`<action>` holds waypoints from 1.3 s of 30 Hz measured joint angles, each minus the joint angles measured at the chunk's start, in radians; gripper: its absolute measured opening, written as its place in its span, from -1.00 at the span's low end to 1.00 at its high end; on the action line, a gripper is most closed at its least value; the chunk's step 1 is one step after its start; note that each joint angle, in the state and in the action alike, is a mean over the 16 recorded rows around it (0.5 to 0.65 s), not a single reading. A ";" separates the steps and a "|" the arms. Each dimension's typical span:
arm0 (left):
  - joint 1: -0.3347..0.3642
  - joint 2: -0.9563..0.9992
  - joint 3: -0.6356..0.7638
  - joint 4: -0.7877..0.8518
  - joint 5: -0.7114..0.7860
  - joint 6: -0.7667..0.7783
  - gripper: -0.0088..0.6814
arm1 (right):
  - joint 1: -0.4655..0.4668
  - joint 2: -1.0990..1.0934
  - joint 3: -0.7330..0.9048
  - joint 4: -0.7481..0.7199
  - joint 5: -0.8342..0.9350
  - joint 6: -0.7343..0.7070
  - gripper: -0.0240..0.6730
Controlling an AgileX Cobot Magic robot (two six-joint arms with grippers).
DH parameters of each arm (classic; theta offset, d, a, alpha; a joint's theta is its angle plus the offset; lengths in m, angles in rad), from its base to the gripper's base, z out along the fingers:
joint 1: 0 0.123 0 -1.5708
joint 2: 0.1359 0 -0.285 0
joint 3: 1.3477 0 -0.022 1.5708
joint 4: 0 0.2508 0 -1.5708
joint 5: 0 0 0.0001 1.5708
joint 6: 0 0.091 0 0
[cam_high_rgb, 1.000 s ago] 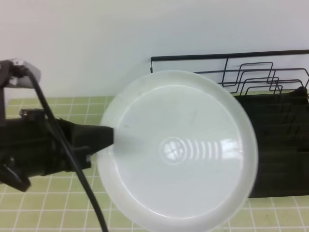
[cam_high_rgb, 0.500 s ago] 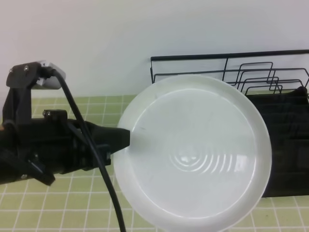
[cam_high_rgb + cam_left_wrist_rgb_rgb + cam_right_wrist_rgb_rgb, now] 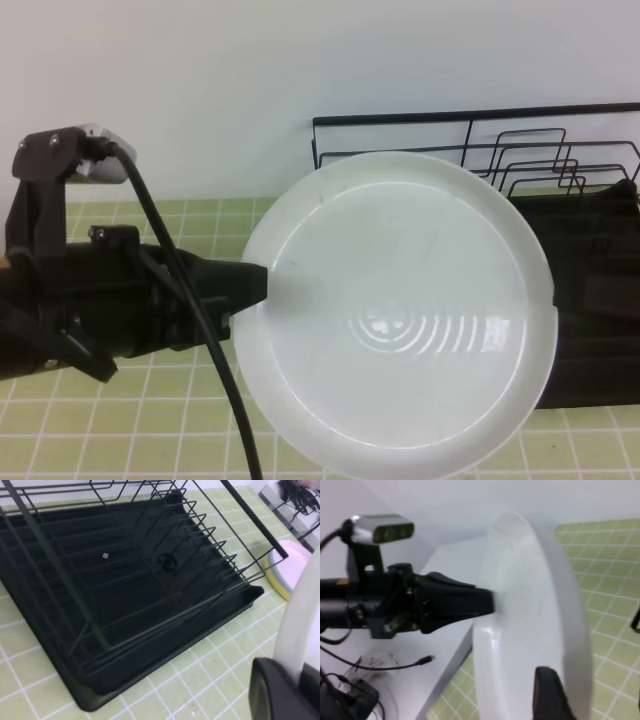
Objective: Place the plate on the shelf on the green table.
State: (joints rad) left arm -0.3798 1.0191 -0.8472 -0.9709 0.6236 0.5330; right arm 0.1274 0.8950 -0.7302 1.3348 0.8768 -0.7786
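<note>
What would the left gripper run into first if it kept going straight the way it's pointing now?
Probably the black rack. The left gripper, shut on the plate, points toward it, so the plate's leading edge would likely meet the wire dividers first, though depth is unclear.

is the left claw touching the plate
Touching. The exterior high view shows the left claw clamped on the plate at its left rim, with no gap.
</note>
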 joint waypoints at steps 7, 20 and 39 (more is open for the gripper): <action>0.000 0.000 0.000 0.009 0.006 0.000 -0.97 | 0.000 0.056 -0.001 0.047 0.039 -0.046 0.14; 0.000 0.000 0.000 0.010 0.019 0.000 -0.97 | 0.005 0.115 -0.002 0.091 0.102 -0.110 0.14; 0.000 0.000 0.000 -0.023 0.061 0.019 -0.92 | 0.012 0.137 -0.004 0.084 0.177 -0.174 -0.72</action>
State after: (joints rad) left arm -0.3798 1.0191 -0.8472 -0.9934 0.6849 0.5522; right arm 0.1390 1.0320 -0.7337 1.4184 1.0534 -0.9522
